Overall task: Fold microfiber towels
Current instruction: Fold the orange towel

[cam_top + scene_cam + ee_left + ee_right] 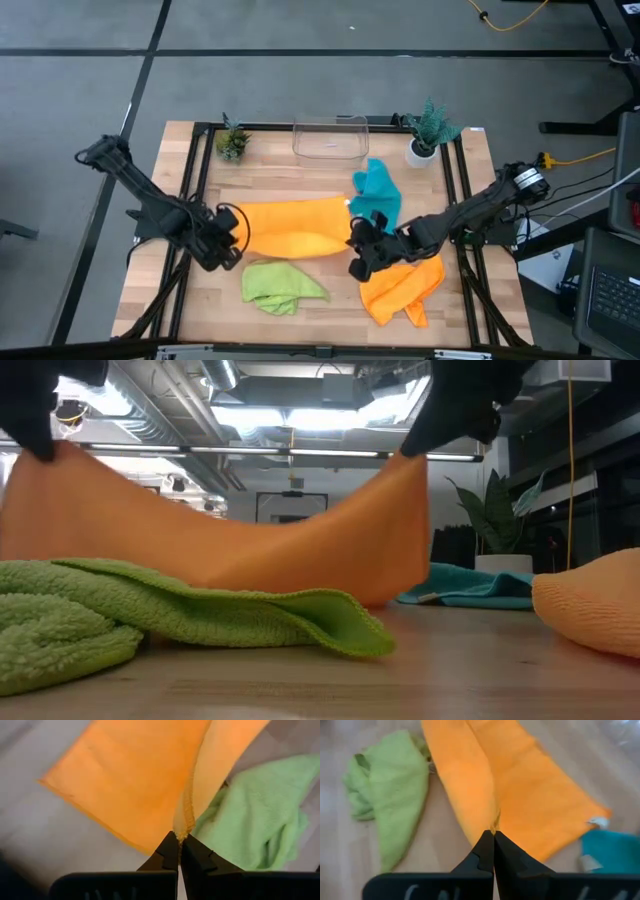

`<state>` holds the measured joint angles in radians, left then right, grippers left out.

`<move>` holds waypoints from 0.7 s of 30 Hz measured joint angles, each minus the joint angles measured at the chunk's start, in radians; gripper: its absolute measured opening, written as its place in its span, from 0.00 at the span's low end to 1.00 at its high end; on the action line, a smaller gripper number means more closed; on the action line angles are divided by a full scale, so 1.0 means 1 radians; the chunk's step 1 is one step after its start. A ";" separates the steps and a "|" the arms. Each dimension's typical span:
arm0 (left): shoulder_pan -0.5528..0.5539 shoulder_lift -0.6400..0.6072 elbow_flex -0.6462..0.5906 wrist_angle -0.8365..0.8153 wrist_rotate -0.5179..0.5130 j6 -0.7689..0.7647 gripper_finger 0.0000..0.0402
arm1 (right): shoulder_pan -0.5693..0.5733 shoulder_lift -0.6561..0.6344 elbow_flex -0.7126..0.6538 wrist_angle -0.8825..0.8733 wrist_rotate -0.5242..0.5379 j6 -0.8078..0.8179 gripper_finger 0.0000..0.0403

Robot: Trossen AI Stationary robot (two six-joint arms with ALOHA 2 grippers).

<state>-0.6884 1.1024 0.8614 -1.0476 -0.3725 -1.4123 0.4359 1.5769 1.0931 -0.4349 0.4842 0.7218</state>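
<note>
- The spread orange towel [292, 228] hangs sagging over mid-surface, pinched at opposite edges by the left hand [232, 238] and right hand [357, 243].
- Four towels: two orange, one crumpled [400, 288]; one green [278, 285]; one teal [377, 196].

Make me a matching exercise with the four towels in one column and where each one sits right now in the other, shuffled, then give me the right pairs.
Things:
1. stretched orange towel
2. lime green towel
3. teal-blue towel
4. crumpled orange towel

Places or states:
A. bunched near the white-potted plant
B. heaped at the table's front, right side
C. held up between the left gripper and the right gripper, sagging in the middle
D. lying loose at the front, nearer the left arm

Pairs: 1-C, 2-D, 3-A, 4-B
</note>
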 joint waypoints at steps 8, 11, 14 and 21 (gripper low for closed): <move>-0.001 0.065 -0.014 -0.050 -0.049 -0.017 0.00 | -0.047 0.010 -0.021 0.004 0.003 -0.021 0.00; 0.003 0.061 -0.014 -0.134 -0.109 -0.055 0.00 | -0.097 0.010 -0.021 -0.021 0.062 -0.024 0.00; 0.012 0.053 -0.014 -0.235 -0.146 -0.078 0.00 | -0.155 0.010 -0.021 -0.057 0.072 -0.024 0.00; 0.068 0.054 -0.072 -0.201 -0.156 -0.002 0.00 | -0.265 0.039 -0.021 -0.060 0.060 -0.089 0.00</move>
<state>-0.6205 1.1561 0.7897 -1.2485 -0.5288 -1.4138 0.1710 1.6160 1.0725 -0.4954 0.5443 0.6327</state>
